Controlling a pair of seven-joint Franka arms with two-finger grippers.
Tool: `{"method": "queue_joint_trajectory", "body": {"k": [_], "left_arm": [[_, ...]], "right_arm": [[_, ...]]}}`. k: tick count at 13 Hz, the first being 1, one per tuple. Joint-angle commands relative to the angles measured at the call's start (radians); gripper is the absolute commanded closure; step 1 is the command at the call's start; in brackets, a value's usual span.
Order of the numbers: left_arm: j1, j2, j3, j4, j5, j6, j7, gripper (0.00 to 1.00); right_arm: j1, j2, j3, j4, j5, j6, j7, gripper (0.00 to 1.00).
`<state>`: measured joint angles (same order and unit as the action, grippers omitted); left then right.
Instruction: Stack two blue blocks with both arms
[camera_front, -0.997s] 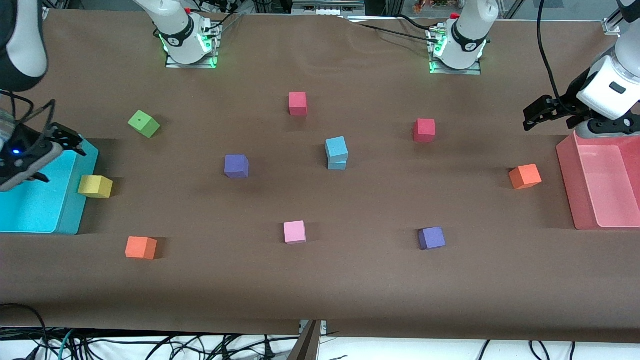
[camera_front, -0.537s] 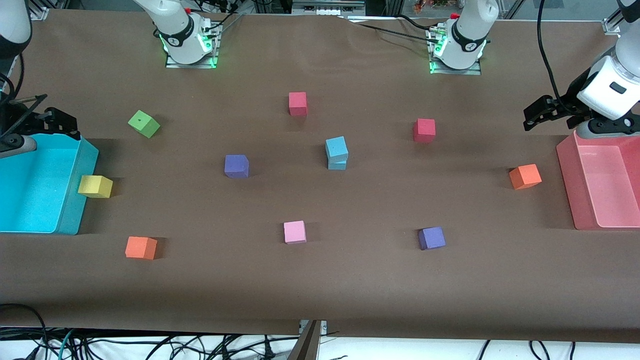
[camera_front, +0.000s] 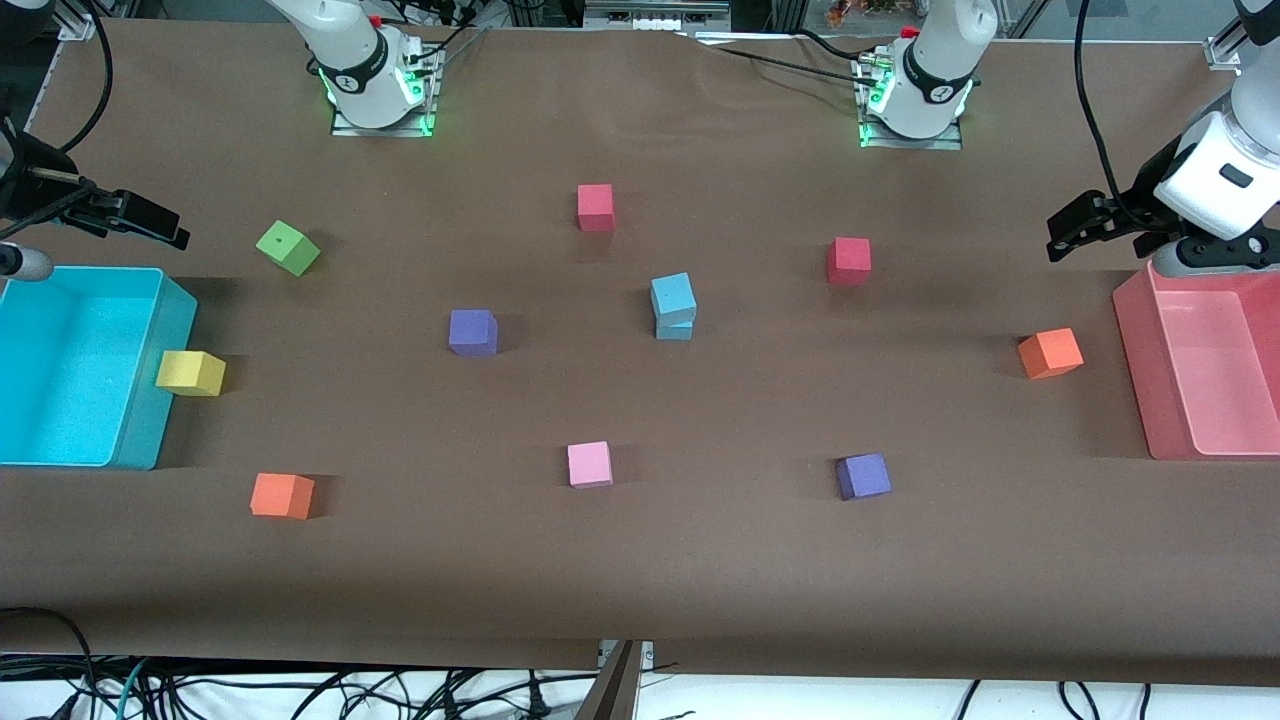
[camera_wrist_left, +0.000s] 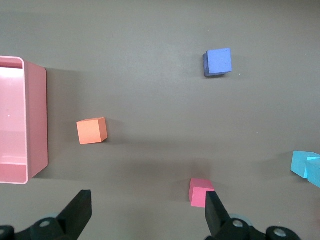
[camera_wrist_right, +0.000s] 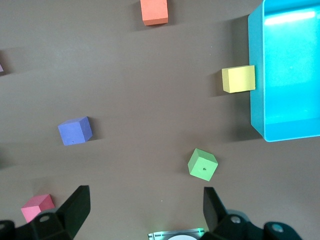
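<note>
While the two blue blocks are sitting stacked (one on the other) mid-worktop, the left pincer is hanging spread apart beside the pink bin. The right pincer is hovering, released, near the cyan bin.

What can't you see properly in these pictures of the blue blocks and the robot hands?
- Lower blue block: front view, mostly covered by the upper blue block on it.
- The stack: left wrist view, cut off by the picture's edge.
- Right gripper: front view, its arm runs off the edge.
- Pink bin: front view, partly cut off.
</note>
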<state>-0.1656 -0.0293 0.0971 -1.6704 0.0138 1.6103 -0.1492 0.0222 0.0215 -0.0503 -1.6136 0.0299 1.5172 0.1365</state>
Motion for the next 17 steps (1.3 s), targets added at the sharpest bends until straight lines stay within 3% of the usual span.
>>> {"method": "queue_joint_trajectory", "body": {"k": [1, 7, 17], "left_arm": [[0.005, 0.016, -0.004, 0.034, 0.009, -0.024, -0.004, 0.00], [0.011, 0.016, -0.004, 0.035, 0.009, -0.024, 0.005, 0.00], [0.061, 0.016, 0.007, 0.083, 0.023, -0.050, 0.069, 0.00]], "right_arm": [[-0.010, -0.015, 0.006, -0.005, -0.007, -0.002, 0.017, 0.00], [-0.013, -0.014, 0.006, -0.005, -0.056, 0.037, -0.024, 0.00], [-0.015, 0.009, 0.001, -0.005, -0.050, 0.072, -0.109, 0.00]]}}
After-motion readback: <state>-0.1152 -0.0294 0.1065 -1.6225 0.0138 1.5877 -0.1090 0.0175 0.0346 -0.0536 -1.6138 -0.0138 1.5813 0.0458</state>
